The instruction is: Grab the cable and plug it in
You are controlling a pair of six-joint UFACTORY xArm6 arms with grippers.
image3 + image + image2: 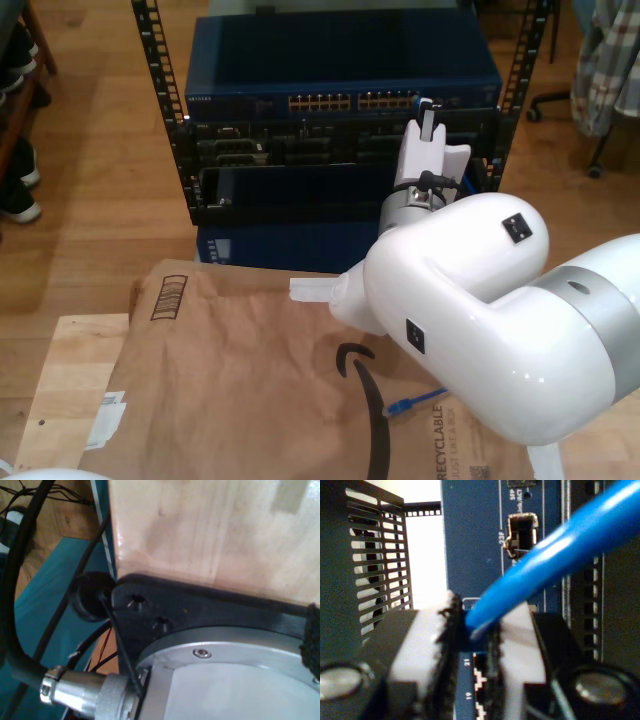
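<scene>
1. First wrist view: the camera looked along a silver round flange [225, 650] bolted to a black plate [200, 605] at the edge of a pale wooden worktop [210, 530]. A thick black hose [15, 605] ran into a metal connector [85, 692]. My first claw's fingers could not be made out here, so whether it was released or clenched could not be told.

2. Second wrist view: my second claw [476, 630] was clenched on the cable [555, 555], its white pads [420, 640] pressing on either side of the bright-blue jacket. The cable rose at a slant away from the claw. Just beyond stood a blue switch panel [475, 545] with an open port [521, 530] and a row of numbered jacks [479, 680]. A black slotted grille [375, 560] stood beside it.

3. Exterior view: the second arm [480, 300], white and bulky, reached toward the rack [340, 110], with my second claw [428, 118] up at the switch's port row toward the exterior view's right. A short stretch of the blue cable [410, 403] with its end lay on brown paper [250, 390] covering the worktop [75, 380].
</scene>
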